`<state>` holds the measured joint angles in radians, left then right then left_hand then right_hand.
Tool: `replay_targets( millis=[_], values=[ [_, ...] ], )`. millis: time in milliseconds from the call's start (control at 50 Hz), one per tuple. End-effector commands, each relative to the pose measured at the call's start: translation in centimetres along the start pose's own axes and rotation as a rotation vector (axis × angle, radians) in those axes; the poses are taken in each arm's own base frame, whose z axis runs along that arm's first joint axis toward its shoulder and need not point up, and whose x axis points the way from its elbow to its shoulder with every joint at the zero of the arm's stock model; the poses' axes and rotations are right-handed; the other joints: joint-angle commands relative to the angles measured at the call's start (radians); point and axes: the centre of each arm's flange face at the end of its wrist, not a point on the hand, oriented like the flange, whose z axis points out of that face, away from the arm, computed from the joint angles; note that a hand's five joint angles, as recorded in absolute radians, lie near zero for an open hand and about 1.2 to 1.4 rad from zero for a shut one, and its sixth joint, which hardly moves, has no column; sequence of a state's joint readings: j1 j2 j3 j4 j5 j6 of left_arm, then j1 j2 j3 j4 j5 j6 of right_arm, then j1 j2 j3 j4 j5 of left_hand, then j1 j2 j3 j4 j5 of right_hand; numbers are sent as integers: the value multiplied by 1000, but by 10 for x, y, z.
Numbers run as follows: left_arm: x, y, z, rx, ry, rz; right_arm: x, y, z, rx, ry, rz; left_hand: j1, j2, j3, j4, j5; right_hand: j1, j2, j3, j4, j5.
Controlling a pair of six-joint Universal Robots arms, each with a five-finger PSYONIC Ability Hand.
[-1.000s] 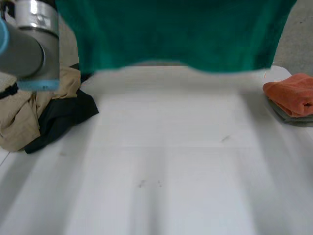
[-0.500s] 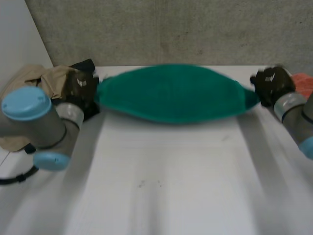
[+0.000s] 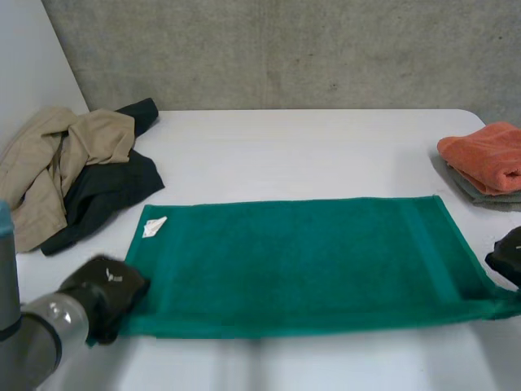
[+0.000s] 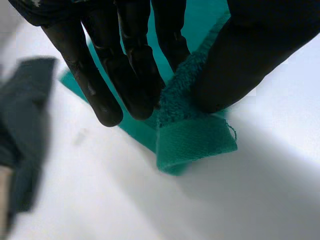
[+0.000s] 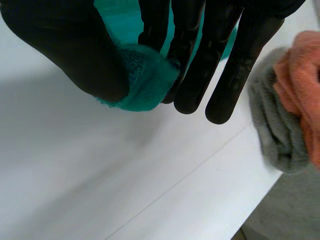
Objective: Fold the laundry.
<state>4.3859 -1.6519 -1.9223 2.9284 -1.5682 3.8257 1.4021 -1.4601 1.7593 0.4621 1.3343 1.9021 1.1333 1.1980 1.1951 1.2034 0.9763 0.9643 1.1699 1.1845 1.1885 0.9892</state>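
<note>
Nearest the robot: left hand [image 3: 104,295] at the near left corner of the green towel [image 3: 301,265]. In the left wrist view, its fingers [image 4: 125,65] and thumb close on that corner. A fold of green cloth is pinched between them, and the corner's tip curls under just above the worktop [image 3: 326,155].

Right hand [image 3: 509,257] at the towel's near right corner, by the worktop's right side. In the right wrist view, its fingers [image 5: 200,60] press a bunched wad of green cloth against the thumb. Firm pinch, nothing loose.

The towel lies spread flat across the middle of the worktop, long side running left to right between the two hands. Small white label [image 3: 154,226] on its far left corner.

Farther back, left: beige garment [image 3: 57,167] crumpled on top of a dark garment [image 3: 110,191], just clear of the towel.

Farther back, right: orange folded cloth [image 3: 487,155] stacked on a grey folded cloth [image 3: 480,194], near the worktop's edge.

Beyond the worktop: concrete wall [image 3: 285,49].
</note>
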Motion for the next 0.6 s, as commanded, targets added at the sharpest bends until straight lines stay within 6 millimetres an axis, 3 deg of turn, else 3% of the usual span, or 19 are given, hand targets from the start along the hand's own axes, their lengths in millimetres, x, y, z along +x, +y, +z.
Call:
replay_targets(
  millis=[20, 100, 220, 400, 420, 440, 460, 480, 600],
  values=[
    [-19, -26, 54, 179, -149, -8, 1, -10, 58, 90, 86, 8, 263, 198, 201, 193, 245, 432, 226, 212, 208, 233],
    [-24, -34, 82, 230, -186, -7, 3, -38, 80, 170, 181, -47, 263, 198, 201, 193, 245, 432, 226, 212, 208, 233],
    [-30, -48, 115, 287, -270, -2, 17, -47, 114, 197, 291, -67, 263, 198, 201, 193, 245, 432, 226, 212, 208, 233],
    [-27, -57, 160, 290, -315, 7, 13, -67, 157, 242, 308, -98, 211, 146, 149, 141, 194, 432, 226, 212, 208, 233],
    [-27, -58, 163, 293, -317, 6, 14, -68, 160, 240, 316, -99, -42, -107, -104, -112, -60, 264, 59, 44, 40, 65],
    [-28, -59, 166, 295, -321, 6, 15, -68, 163, 234, 328, -98, -426, -490, -487, -496, -443, -103, -309, -324, -328, -303],
    [-29, -61, 170, 299, -328, 6, 16, -70, 168, 225, 360, -93, -959, -1023, -1021, -1029, -976, -537, -743, -757, -761, -737],
    [-29, -64, 170, 309, -328, 7, 19, -71, 170, 217, 386, -87, -944, -1009, -1006, -1014, -962, -757, -962, -977, -981, -956],
    [-33, -82, 165, 364, -349, -5, 47, -90, 159, 317, 546, 33, -959, -1023, -1021, -1029, -976, -790, -995, -1010, -1014, -989]
  ],
)
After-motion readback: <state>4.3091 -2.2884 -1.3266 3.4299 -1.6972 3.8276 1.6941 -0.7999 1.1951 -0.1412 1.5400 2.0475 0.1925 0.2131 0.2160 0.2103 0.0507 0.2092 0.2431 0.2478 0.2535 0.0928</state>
